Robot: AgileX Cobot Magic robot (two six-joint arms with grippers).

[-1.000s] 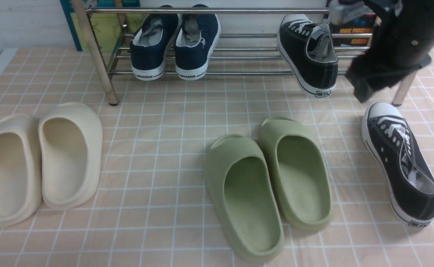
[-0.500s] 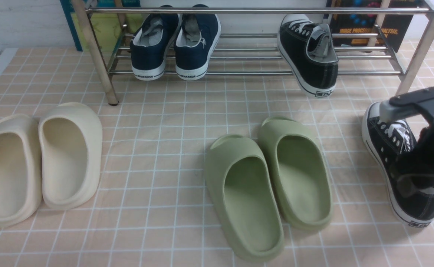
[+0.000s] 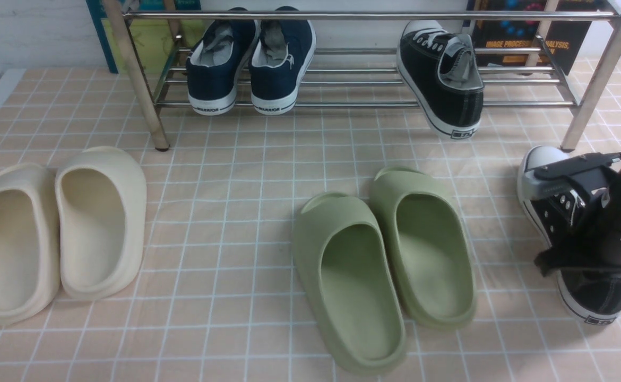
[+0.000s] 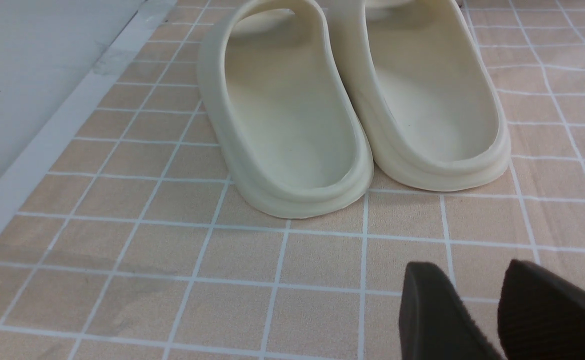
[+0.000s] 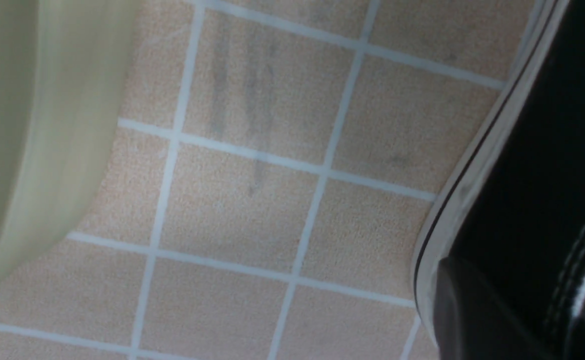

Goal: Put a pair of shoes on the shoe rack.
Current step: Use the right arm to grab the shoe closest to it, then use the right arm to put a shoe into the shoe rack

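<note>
I am logging the cream slides [image 3: 55, 228] far left, lying side by side on the tiled mat [image 3: 236, 175]. The left gripper [image 4: 477, 320] is hovering near their heels, fingers parted by a narrow gap, holding nothing. The shoe rack [image 3: 342, 16] is standing at the back, carrying the navy sneakers [image 3: 249, 63] and the first black sneaker [image 3: 443, 79], its heel jutting past the front bar. The olive slides [image 3: 385, 265] are lying centre. Far right, the second black sneaker [image 3: 597, 297] is lying on the mat under the right gripper [image 3: 565, 257]; I cannot tell its opening or grip.
</note>
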